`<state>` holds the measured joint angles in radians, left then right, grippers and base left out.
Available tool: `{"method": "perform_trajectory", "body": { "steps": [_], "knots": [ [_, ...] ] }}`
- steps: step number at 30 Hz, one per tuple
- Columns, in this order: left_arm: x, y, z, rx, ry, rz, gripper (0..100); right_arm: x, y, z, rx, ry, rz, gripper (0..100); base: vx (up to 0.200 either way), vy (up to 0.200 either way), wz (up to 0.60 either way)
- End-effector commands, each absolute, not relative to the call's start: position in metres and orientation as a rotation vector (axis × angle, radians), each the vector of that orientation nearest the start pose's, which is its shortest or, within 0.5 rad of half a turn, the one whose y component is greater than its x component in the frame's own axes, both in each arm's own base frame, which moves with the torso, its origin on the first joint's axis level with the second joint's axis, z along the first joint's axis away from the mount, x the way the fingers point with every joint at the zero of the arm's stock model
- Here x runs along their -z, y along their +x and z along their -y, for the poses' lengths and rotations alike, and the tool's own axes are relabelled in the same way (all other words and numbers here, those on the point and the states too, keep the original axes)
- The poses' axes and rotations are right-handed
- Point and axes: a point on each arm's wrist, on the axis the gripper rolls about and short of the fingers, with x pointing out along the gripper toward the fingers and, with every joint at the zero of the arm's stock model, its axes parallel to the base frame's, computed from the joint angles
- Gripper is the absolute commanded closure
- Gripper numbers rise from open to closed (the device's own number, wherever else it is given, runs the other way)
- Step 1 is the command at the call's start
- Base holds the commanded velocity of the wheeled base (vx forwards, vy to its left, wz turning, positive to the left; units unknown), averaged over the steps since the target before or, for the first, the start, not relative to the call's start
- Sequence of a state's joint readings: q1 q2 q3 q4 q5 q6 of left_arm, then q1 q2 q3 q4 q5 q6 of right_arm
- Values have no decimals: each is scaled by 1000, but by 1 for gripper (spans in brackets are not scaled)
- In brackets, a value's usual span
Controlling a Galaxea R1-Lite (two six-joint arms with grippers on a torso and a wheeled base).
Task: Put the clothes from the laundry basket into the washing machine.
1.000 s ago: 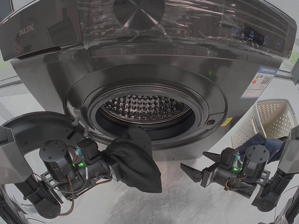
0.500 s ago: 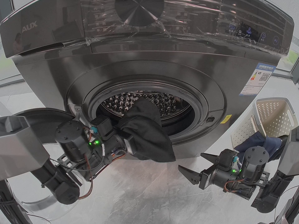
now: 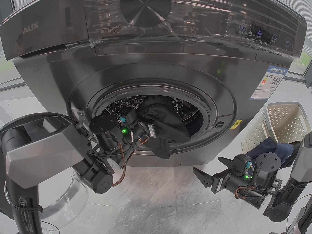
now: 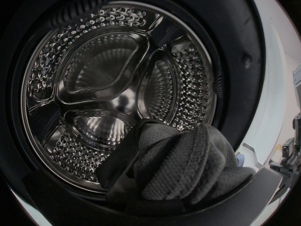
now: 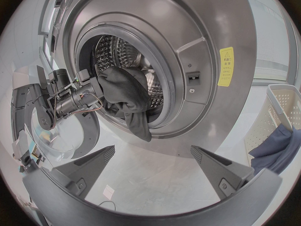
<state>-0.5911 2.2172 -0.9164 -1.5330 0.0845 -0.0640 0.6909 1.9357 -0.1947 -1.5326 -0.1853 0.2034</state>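
A black garment (image 3: 165,121) hangs over the lower lip of the washing machine's round opening (image 3: 213,104), part inside the drum and one end dangling outside. My left gripper (image 3: 155,130) is at that opening, shut on the garment, with the cloth covering its fingers. The left wrist view looks into the steel drum (image 4: 103,79) with the bunched black garment (image 4: 182,167) in front. My right gripper (image 3: 208,167) hovers well above the floor before the machine, open with nothing between its fingers (image 5: 94,160). A navy garment (image 3: 273,148) hangs out of the cream laundry basket (image 3: 286,121).
The machine's glass door (image 3: 65,195) stands swung open at the left, beside my left arm. The basket (image 5: 282,110) stands right of the machine, close to my right arm. Bare grey floor (image 3: 169,199) lies between the two arms.
My left arm has pushed forward, carrying the black garment from in front of the opening into the drum mouth. The right gripper has hardly moved.
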Motion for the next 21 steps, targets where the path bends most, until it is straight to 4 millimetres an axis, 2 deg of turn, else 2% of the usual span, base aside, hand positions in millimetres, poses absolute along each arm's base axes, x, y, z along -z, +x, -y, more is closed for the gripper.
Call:
{"method": "perform_trajectory", "body": {
  "steps": [1,11,20,21],
  "knots": [
    [-97,357,231,464,-146,212,100,-74,198,-155,-453,113,-240,0,0,0,0],
    [-102,375,239,442,-187,230,100,-72,202,-152,-244,100,-215,0,0,0,0],
    [-110,395,248,385,-234,276,100,-72,202,-154,-238,109,-211,0,0,0,0],
    [-107,403,246,364,-233,278,100,-72,202,-153,-234,106,-214,0,0,0,0]
  ]
}}
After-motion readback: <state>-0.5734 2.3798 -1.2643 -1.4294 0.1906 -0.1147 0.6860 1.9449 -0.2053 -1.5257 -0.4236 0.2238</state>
